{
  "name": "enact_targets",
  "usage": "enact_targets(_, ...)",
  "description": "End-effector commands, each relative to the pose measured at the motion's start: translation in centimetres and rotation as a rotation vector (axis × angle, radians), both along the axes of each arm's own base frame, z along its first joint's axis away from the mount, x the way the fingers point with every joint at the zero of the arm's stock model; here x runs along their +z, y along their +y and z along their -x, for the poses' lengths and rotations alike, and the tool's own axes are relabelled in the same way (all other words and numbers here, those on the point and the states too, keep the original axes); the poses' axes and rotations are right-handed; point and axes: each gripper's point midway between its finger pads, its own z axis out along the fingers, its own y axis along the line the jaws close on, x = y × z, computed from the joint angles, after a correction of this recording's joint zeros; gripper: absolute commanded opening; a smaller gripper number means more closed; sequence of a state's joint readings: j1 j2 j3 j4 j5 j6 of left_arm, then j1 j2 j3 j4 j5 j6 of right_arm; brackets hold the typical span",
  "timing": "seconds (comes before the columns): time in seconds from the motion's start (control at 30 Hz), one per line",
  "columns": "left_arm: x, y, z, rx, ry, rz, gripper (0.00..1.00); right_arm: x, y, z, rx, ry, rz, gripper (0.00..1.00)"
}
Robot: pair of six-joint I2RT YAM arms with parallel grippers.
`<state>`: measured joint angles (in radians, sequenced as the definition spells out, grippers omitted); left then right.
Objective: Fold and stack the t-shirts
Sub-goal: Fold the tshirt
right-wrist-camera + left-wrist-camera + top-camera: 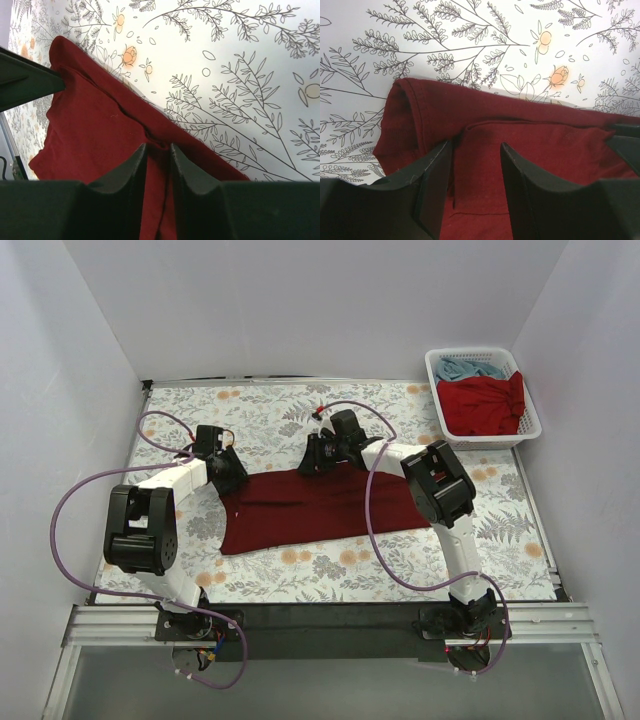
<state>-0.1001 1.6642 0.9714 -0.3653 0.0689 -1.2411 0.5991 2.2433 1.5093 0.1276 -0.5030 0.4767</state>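
Basket (490, 439) holds red shirt (482, 405), blue shirt (470, 368).

Dark maroon t-shirt (320, 508): large, laid out as a wide band across the floral table cloth (400, 570). Left end doubled over. Far edge ridged up between the fingers of my right gripper (157, 150).
Brighter red t-shirt (482, 405): crumpled in the white basket (488, 441), far right corner.
Light blue t-shirt (468, 368): bunched behind the red one, same basket.
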Motion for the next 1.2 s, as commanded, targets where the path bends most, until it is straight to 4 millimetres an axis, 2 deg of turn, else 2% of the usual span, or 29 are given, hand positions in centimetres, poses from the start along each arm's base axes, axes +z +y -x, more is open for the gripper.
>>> enact_targets(0.0,0.6,-0.1,-0.6,-0.012,-0.026,0.006,0.43,1.7,1.4,-0.7,0.027,-0.041,-0.058,0.30)
enact_targets(0.23,0.5,0.3,-1.1,-0.001,-0.031,-0.016,0.43,1.4,1.4,-0.6,0.030,-0.043,-0.058,0.10)
enact_targets(0.33,0.7,0.3,-1.5,0.003,-0.037,-0.013,0.42,1.6,1.4,-0.5,0.038,-0.052,-0.062,0.05)
enact_targets(0.73,1.2,0.6,-3.0,0.004,-0.073,-0.024,0.35,1.1,1.4,-0.2,0.052,-0.041,-0.071,0.04)
enact_targets(0.87,1.3,0.8,-3.1,0.002,-0.078,-0.029,0.25,1.1,1.5,-0.2,0.053,-0.042,-0.073,0.04)
enact_targets(1.0,0.9,0.7,-3.0,-0.005,-0.067,-0.025,0.24,1.3,1.5,-0.2,0.054,-0.040,-0.076,0.04)
enact_targets(1.17,0.8,0.7,-3.2,-0.012,-0.069,-0.027,0.07,1.4,1.6,-0.1,0.062,-0.043,-0.080,0.03)
